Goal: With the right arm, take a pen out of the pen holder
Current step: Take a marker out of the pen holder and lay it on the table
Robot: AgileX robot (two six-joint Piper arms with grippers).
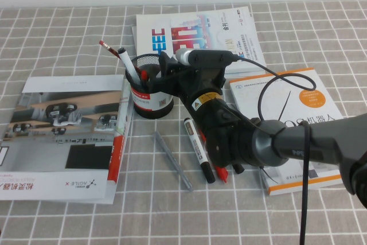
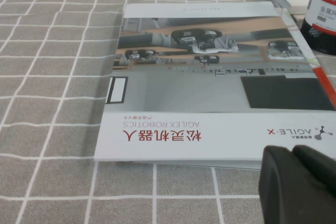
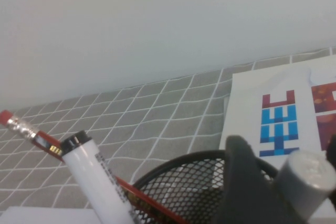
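Note:
A black mesh pen holder [image 1: 150, 98] with a red and white label stands mid-table; its rim [image 3: 173, 169] shows in the right wrist view. A white marker [image 1: 129, 67] [image 3: 97, 182] and a red pencil [image 1: 109, 47] [image 3: 31, 132] lean out of it. My right gripper [image 1: 175, 67] [image 3: 294, 192] hangs over the holder's mouth, its fingers [image 3: 244, 182] closed against a grey pen [image 1: 183, 55] [image 3: 304, 179] that stands in the holder. My left gripper [image 2: 296, 182] shows only in the left wrist view, low over the cloth by a brochure's corner, its pads together and empty.
A black marker [image 1: 198, 150], a grey pen [image 1: 172, 160] and a red pen [image 1: 221, 173] lie on the checked cloth in front of the holder. A brochure [image 1: 63, 136] [image 2: 210, 77] lies left, a magazine [image 1: 195, 32] behind, an orange-and-white book [image 1: 298, 124] right.

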